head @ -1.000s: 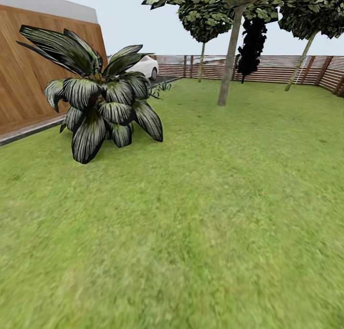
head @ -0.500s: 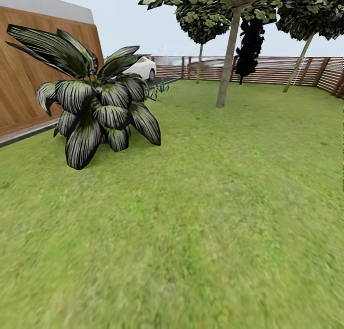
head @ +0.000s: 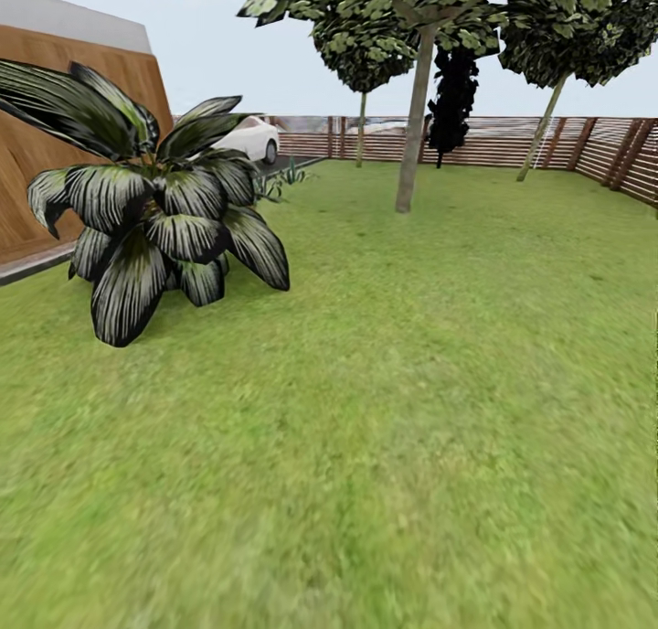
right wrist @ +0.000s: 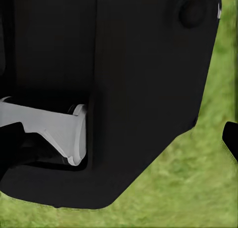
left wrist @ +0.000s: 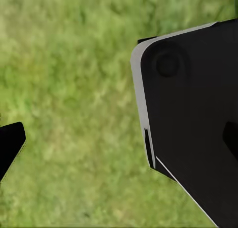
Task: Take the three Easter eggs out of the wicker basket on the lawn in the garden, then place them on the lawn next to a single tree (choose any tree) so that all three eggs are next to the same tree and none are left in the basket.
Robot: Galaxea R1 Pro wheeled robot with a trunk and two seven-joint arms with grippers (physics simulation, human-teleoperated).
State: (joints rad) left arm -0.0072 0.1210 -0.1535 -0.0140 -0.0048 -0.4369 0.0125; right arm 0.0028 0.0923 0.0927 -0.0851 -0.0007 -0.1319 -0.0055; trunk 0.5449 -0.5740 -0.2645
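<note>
The wide, flat, mottled green grass lawn (head: pixel 384 410) spreads over most of the head view. At about 10 o'clock a big plant with dark, white-striped leaves (head: pixel 155 218) grows out of the grass. Just behind it, at about 9 o'clock, stands a brown wooden wall with a grey top (head: pixel 55 90). A white car (head: pixel 249 138) peeks out past the wall, far back at about 11 o'clock.

The tree with the thick, straight, pale grey-brown trunk (head: pixel 413 122) stands on the lawn at about 12 o'clock, far from the camera. Its green leaves spread high over it. A thin-trunked tree with a round crown (head: pixel 362 62) stands just beside it toward 11 o'clock, farther back. A dark, almost black bushy tree (head: pixel 452 99) stands close behind it. Another thin, leaning tree (head: pixel 548 108) is at about 1 o'clock. A brown fence of flat wooden slats (head: pixel 548 144) runs along the back of the garden and down the side at 2 o'clock.

In the left wrist view, black robot parts (left wrist: pixel 193 123) hang over blurry grass. In the right wrist view, a big black robot part (right wrist: pixel 114 89) with a pale grey piece (right wrist: pixel 54 131) hangs over grass. I cannot tell if the jaws of either arm are apart or together.
</note>
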